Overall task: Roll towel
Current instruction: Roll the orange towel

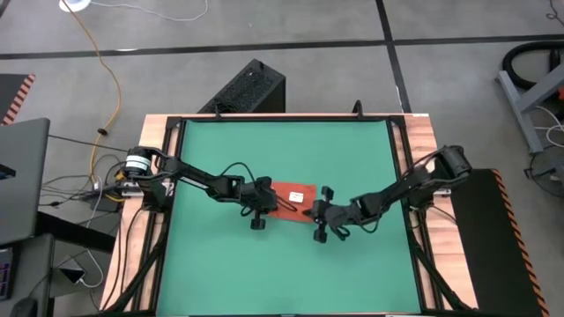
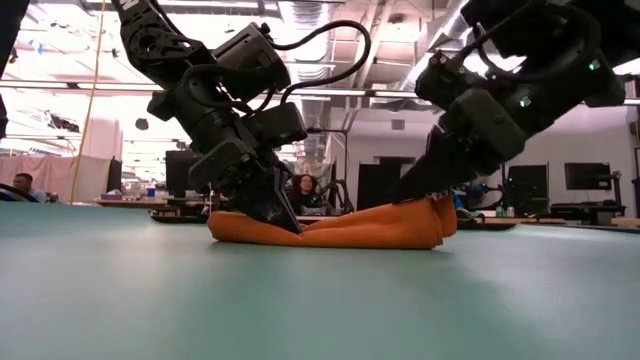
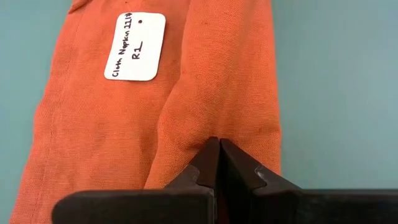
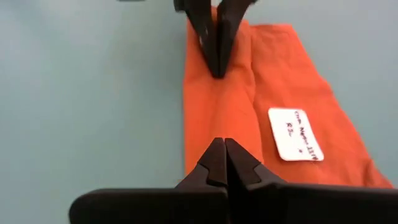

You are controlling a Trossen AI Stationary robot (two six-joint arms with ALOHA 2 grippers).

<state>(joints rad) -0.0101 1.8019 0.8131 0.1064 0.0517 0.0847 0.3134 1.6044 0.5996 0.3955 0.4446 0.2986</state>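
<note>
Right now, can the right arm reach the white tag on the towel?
Probably yes. The right gripper is shut on the towel, and the white tag lies face-up just beside it, uncovered. The left gripper pinches the opposite end, clear of the tag.

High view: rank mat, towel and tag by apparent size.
1. Mat, largest by far.
2. Towel, a small orange patch between the two pincers.
3. Tag, a tiny white patch on the towel.
All are on or close to the table, so nearness doesn't skew this.
</note>
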